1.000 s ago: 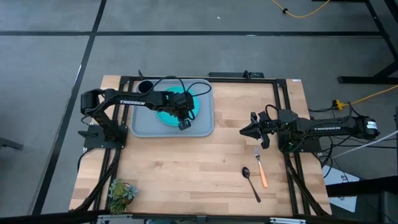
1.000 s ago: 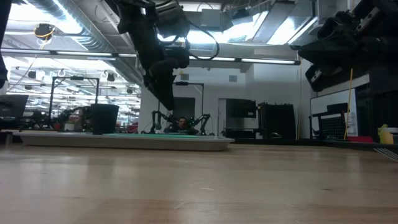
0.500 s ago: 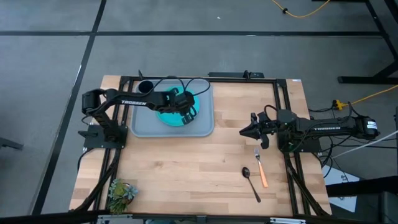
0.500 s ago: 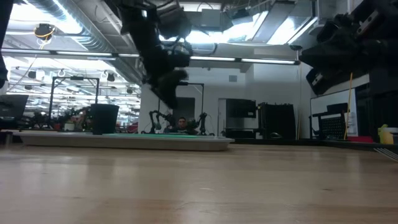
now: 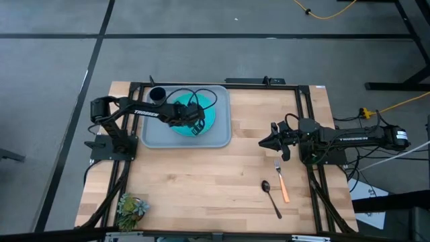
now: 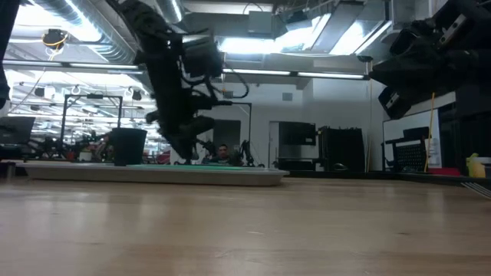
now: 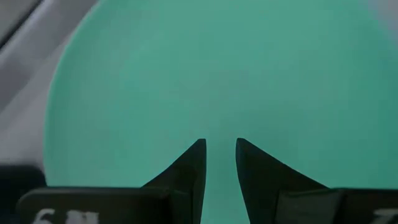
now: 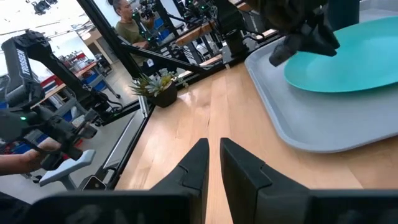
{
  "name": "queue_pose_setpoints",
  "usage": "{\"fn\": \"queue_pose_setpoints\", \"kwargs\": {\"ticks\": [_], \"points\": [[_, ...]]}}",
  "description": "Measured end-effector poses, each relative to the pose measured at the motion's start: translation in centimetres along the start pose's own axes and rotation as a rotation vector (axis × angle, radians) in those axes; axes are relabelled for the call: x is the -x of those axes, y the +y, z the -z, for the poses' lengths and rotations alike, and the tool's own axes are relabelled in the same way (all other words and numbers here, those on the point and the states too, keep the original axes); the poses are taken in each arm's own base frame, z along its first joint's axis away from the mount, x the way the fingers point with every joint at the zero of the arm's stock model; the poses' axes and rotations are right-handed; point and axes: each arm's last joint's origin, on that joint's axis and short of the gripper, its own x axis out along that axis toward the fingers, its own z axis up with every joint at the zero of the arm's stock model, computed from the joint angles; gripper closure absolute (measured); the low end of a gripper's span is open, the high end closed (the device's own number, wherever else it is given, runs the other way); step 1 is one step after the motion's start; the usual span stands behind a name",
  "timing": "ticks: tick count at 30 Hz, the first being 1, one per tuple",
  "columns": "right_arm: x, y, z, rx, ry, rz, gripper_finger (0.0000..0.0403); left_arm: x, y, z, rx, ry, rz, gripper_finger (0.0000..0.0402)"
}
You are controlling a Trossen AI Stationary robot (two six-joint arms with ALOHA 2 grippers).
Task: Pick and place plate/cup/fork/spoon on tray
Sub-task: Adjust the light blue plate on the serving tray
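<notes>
Narrow gap between left gripper (image 7: 219,152) fingers, nothing held, hovering just above plate (image 5: 201,117). Right gripper (image 8: 213,155) fingers near together, empty, over bare table. Plate lying on tray (image 5: 222,138); cup (image 5: 157,94) at tray's far corner. Fork (image 5: 281,180) and spoon (image 5: 270,195) on table, not yet moved.

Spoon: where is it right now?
In the high view the spoon lies on the bare wood at the table's near right, just left of the fork, well away from the tray and in neither hand.
</notes>
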Motion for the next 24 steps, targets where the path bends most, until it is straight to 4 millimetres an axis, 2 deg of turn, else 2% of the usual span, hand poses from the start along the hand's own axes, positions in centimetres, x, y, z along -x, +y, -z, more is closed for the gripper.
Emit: {"fn": "queue_pose_setpoints", "kwargs": {"ticks": [7,14,24], "points": [[0.0,0.0,0.0,0.001,0.0,0.0,0.0357,-0.7,0.3,1.7,0.04,0.062,-0.007,0.0321],[0.0,0.0,0.0,0.001,0.0,0.0,0.0357,-0.6,0.2,1.9,0.048,0.084,0.008,0.0321],[0.0,0.0,0.0,0.001,0.0,0.0,0.0357,-0.2,0.4,3.3,0.04,0.201,-0.031,0.0321]]}}
